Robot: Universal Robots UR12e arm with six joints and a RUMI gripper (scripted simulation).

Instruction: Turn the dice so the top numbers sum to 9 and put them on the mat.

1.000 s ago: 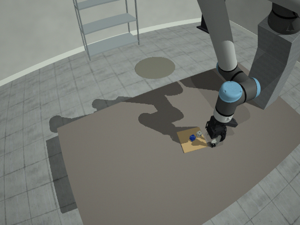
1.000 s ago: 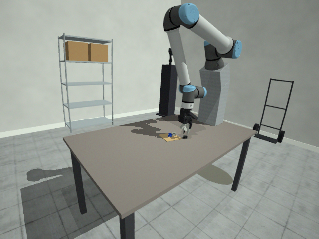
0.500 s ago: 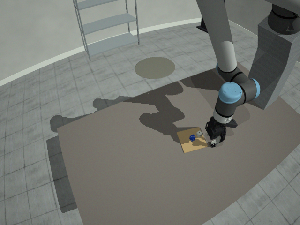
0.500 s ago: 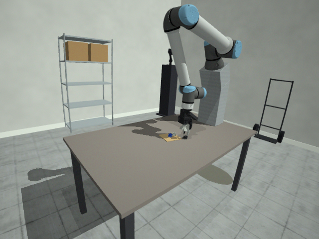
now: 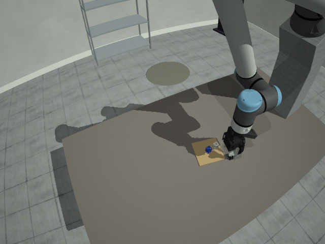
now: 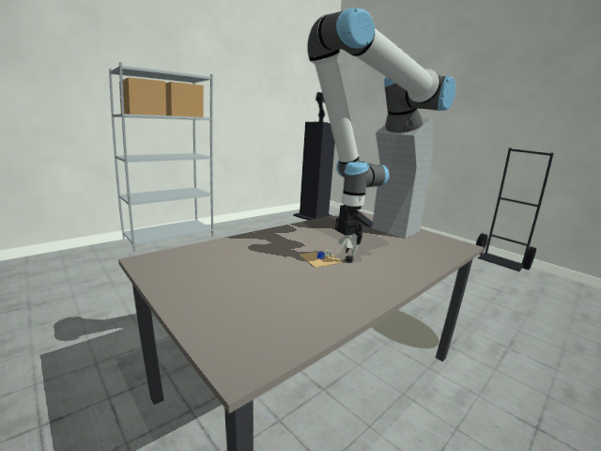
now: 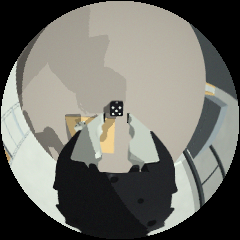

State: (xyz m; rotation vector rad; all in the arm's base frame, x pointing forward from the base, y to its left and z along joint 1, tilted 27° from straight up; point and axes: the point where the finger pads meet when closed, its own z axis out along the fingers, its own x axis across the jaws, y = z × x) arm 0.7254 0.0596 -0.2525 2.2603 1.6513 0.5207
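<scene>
Just beyond the partly open, unloaded fingers [image 5: 231,154] [image 6: 348,250], the black die [image 5: 230,157] [image 6: 348,259] [image 7: 116,108] is seen on the desk [image 5: 147,183] [image 6: 271,291] [image 7: 155,60]; opposite side faces should be gripped (likely light, rigid, prone to tipping).

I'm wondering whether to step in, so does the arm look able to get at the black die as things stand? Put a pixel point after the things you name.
Probably yes: the gripper [image 5: 231,155] [image 6: 349,256] [image 7: 116,113] is open just by the black die [image 5: 230,157] [image 6: 348,259] [image 7: 116,108], and no other die stands between them.
</scene>
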